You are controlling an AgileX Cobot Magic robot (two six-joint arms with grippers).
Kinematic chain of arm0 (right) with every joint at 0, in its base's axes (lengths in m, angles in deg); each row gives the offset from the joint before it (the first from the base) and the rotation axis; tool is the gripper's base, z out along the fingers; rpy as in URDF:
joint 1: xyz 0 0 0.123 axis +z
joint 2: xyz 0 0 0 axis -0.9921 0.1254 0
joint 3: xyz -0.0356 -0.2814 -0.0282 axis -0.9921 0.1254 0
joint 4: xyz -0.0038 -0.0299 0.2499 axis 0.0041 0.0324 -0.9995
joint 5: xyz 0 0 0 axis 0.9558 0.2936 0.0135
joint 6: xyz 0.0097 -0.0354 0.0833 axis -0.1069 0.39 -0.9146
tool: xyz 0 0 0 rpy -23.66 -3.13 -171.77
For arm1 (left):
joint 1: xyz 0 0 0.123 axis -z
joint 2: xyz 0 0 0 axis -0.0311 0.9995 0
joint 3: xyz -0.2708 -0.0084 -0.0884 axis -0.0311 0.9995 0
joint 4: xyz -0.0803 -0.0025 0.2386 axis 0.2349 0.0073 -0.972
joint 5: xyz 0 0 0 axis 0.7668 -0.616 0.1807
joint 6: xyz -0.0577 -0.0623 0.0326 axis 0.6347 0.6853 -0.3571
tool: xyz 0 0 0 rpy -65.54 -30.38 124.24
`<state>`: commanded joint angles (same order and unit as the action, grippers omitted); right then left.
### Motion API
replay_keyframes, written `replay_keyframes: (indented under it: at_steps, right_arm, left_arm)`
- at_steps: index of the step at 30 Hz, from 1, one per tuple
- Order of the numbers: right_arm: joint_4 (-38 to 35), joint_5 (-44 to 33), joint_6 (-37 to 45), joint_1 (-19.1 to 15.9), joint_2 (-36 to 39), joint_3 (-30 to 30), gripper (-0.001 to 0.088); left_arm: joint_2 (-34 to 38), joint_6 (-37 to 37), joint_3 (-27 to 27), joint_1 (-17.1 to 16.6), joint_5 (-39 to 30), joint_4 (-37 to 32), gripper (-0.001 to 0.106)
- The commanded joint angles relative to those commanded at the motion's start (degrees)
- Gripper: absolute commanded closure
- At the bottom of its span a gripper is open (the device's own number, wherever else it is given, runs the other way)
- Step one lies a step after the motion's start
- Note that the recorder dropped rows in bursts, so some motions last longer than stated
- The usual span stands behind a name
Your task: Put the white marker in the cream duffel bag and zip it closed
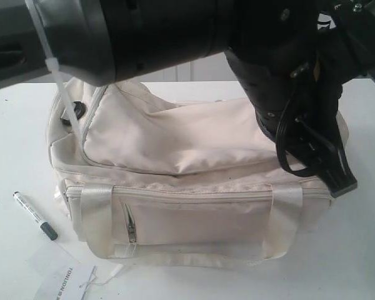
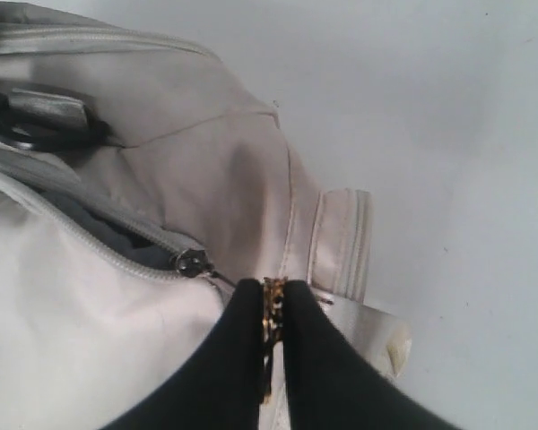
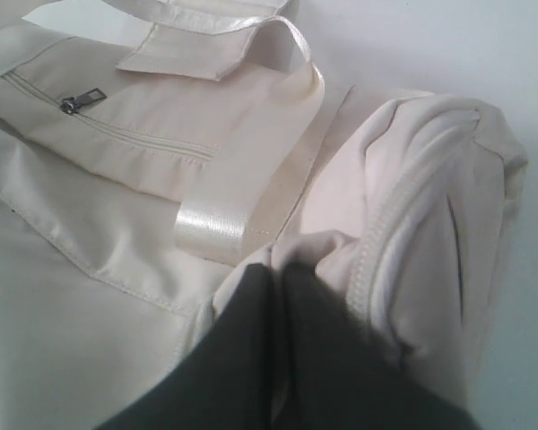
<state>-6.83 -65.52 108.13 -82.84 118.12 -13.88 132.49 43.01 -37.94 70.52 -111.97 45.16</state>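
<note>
- Cream bag (image 1: 194,156) on surface (image 1: 12,125), top zip partly open.
- Marker (image 1: 34,215) beside bag, outside.
- Left hand (image 2: 271,287) closed tight near zip slider (image 2: 193,262).
- Right hand (image 3: 273,270) clamped on bag cloth.

The cream duffel bag (image 1: 194,144) is plain, its handles (image 1: 97,219) glossy off-white. Beside it, the white marker (image 1: 34,215) has dark print and a black cap. The worktop (image 1: 12,125) is white.

The white table (image 1: 12,137) filled nearly the whole scene, its top smooth, matt and plain; beyond the table's far edge stood pale, flat panels (image 1: 203,67), cream against the table's cooler white; light fell soft and even across the table, leaving only faint, blurred shadows on its surface.
</note>
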Motion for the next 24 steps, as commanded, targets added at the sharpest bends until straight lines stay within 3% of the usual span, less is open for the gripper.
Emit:
replay_keyframes:
  at_steps: [13, 19, 24]
  right_arm:
    - [0.00, 1.23, -0.87, 0.00, 0.10, 0.00, 0.0868]
    - [0.00, 1.64, -0.99, 0.00, 0.10, -0.10, 0.0868]
    - [0.00, 1.77, -1.10, 0.00, 0.10, -0.10, 0.0868]
  left_arm:
    - [-0.85, -3.42, 0.00, 0.00, -3.18, 5.08, 0.105]
    - [-1.32, -4.67, 0.00, 0.00, -8.37, 5.08, 0.105]
    - [-1.20, -4.67, 0.00, 0.00, -3.30, 5.08, 0.105]
